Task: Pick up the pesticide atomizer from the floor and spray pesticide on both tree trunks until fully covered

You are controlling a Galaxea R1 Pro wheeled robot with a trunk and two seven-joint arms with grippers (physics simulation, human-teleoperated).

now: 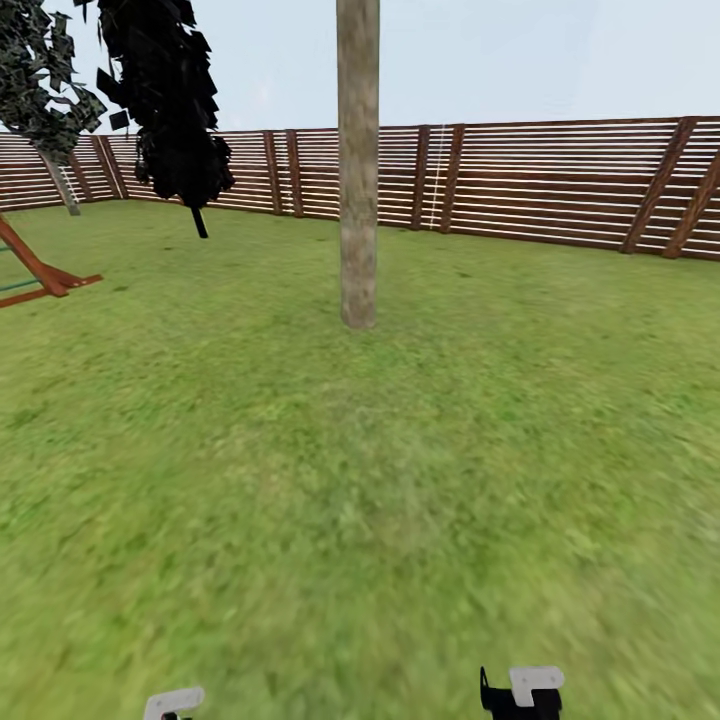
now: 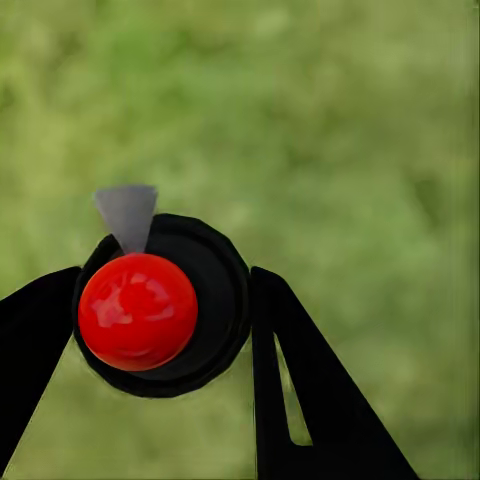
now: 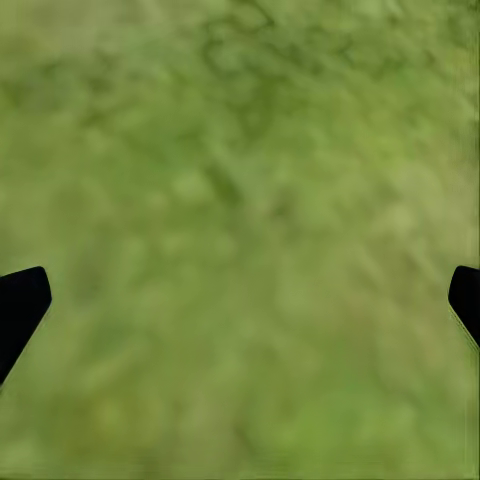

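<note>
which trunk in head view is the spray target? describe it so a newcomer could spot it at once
Start from the brown slatted fence across the back of the lawn. In front of it, near the middle of the view, one thick bare tree trunk rises straight out of the grass and runs off the top. Its pale, mottled grey-brown bark and lack of low branches separate it from the black leafy tree to its left.

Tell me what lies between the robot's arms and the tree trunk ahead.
Just open grass lawn, seen in the head view, stretching to the tree trunk. The left pincer holds the atomizer.

Each pincer [image 3: 240,305] has flat, matte black, wedge-shaped fingers [image 2: 310,390], and small white brackets [image 1: 536,682] top the dark wrists.
</note>
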